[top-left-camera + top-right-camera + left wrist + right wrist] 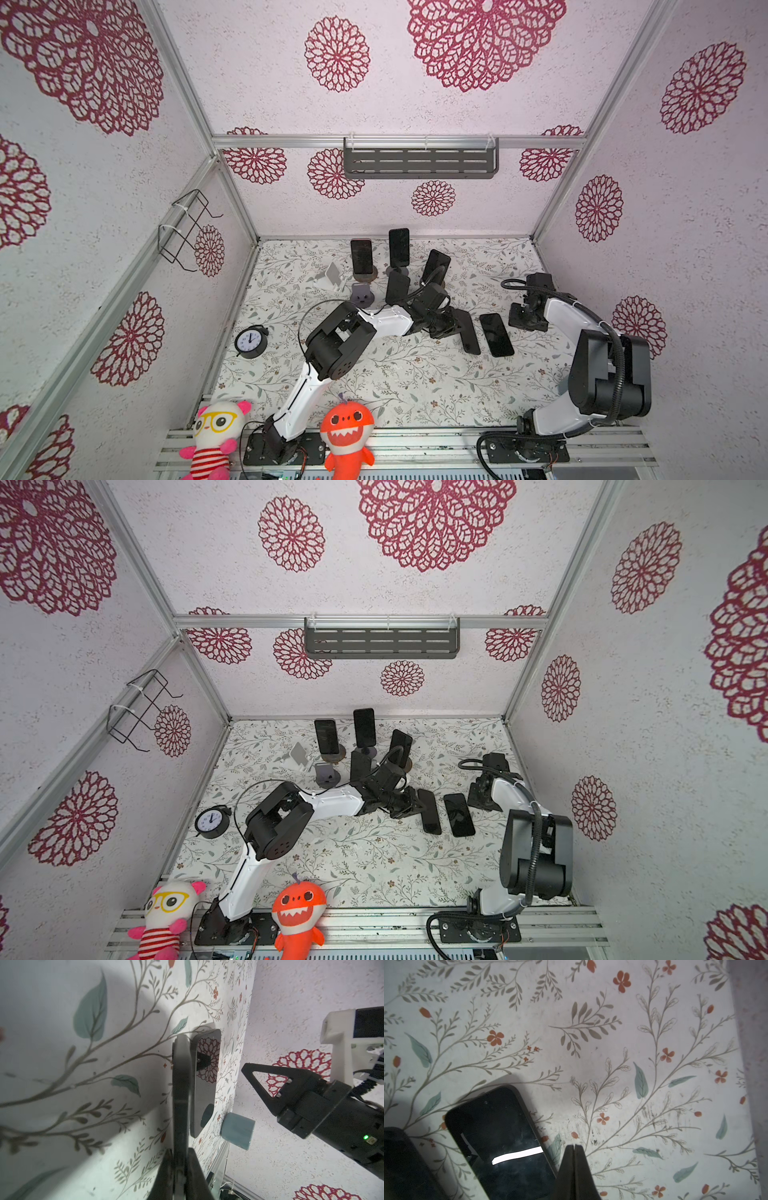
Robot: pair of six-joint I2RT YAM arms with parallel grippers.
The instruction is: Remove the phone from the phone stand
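Left gripper [450, 328] is clamped on the phone [467, 332], pinching its flat faces so it hangs edge-on. The phone is at 3 o'clock from table centre, clear of every stand.

Judgement: the grip suits laying it down parallel to the second phone [496, 335], which lies flat, screen up, just beside it at its 3 o'clock (contact with the table not discernible).

Right gripper [574, 1147] is fully closed on nothing, low at 3 o'clock of the second phone, probably keeping out of the way.

Loaded stands [365, 274] cluster at 12 o'clock, with an empty grey stand [361, 294] before them.

Table [415, 386]: pale leaf-and-flower print, scuffed in the right wrist view. Walls are white with crimson rosettes. Clock [250, 341] at 9 o'clock.
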